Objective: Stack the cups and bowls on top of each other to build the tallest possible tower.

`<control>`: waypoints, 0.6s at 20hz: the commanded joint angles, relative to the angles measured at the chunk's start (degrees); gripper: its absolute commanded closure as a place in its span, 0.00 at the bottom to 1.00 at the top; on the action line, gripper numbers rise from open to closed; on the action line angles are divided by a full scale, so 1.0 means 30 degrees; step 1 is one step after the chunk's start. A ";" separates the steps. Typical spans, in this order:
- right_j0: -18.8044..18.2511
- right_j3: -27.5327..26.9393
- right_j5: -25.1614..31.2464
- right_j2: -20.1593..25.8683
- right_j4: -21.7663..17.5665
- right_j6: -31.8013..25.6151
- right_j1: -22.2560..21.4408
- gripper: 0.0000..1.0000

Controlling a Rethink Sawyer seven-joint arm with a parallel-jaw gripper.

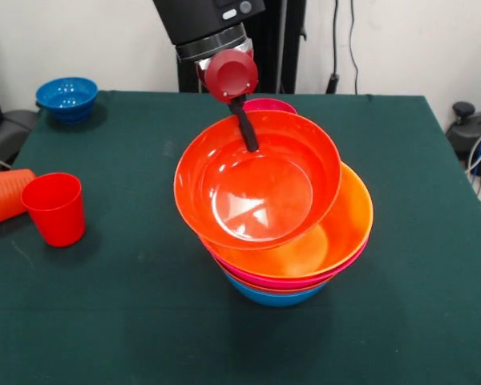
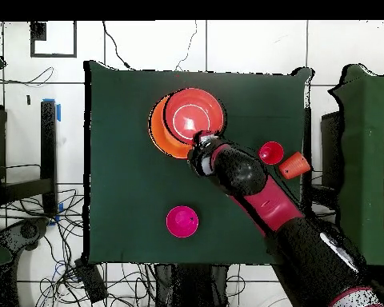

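Observation:
The tower (image 1: 293, 269) stands mid-table, with a blue bowl (image 1: 274, 297) as its base, then pink and yellow-orange (image 1: 337, 233) bowls nested above. A wide red-orange bowl (image 1: 260, 188) is held tilted and shifted left above the tower. My gripper (image 1: 248, 143) is shut on its far rim, one black finger (image 1: 245, 127) reaching down inside the wall. From overhead, the gripper (image 2: 200, 142) meets this bowl (image 2: 192, 113) at its near edge. A red cup (image 1: 56, 208) stands upright at the left, and an orange cup (image 1: 4, 196) lies on its side beside it.
A small magenta bowl (image 1: 270, 104) sits behind the tower, toward the arm, and shows alone in the overhead view (image 2: 182, 221). A small blue bowl (image 1: 66, 96) rests at the far left corner. The red cup (image 2: 270, 152) and orange cup (image 2: 294, 165) lie near the table edge.

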 commanded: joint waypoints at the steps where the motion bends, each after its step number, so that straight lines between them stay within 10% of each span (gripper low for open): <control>1: -0.0750 0.0946 -0.2655 0.2382 -0.1335 0.2049 0.1191 1.00; 12: -0.0631 -0.0269 -0.2852 0.2790 -0.1631 0.1917 0.2269 1.00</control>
